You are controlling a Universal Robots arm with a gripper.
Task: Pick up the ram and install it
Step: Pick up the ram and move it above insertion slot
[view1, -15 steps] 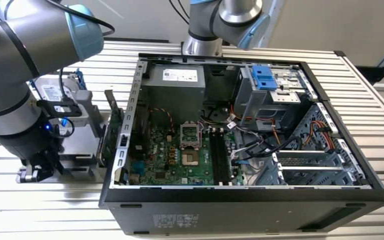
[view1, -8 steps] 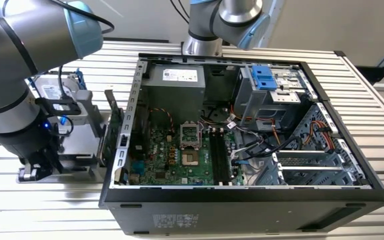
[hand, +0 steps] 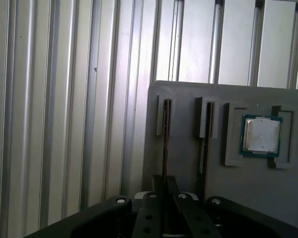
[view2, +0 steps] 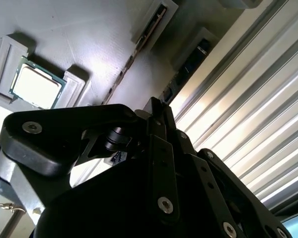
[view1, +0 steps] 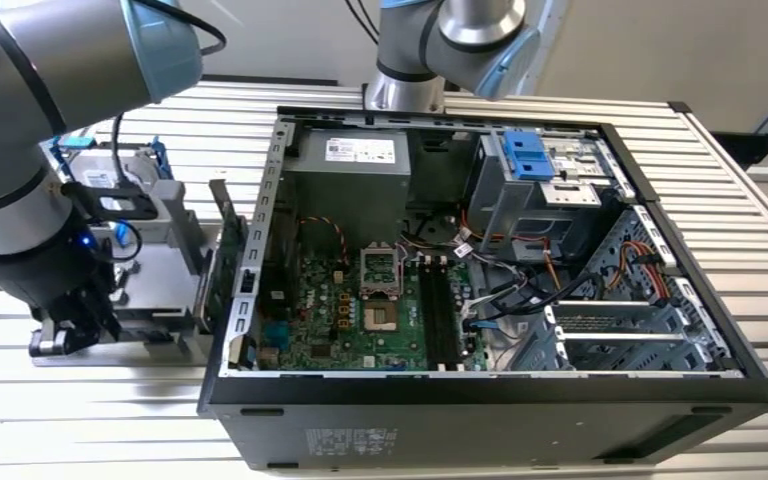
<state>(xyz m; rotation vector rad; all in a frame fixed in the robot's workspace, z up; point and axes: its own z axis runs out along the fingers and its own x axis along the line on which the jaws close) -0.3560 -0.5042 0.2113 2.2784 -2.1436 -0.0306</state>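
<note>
In the first wrist view the end effector (hand: 165, 186) was clenched on the ram (hand: 165, 144), its two fingertips pressed against either face of the thin stick, which was seen edge-on. The ram stood on edge in a narrow slot of a grey holder (hand: 184, 163), with its far end seated in the slot's raised guide. Just beside it, in a parallel slot, stood a second memory stick (hand: 202, 153), apart from the fingers. Past that stick a processor chip (hand: 261, 135) lay flat in a square pocket of the same holder. The holder rested on the ribbed aluminium bench (hand: 64, 99).

In the exterior view the robot arm (view1: 24, 150) reached down over the holder, at the exterior view's left of an open computer case (view1: 491, 400). Inside the case lay the green motherboard (view1: 344, 320) with its long black memory slots (view1: 435, 310).
</note>
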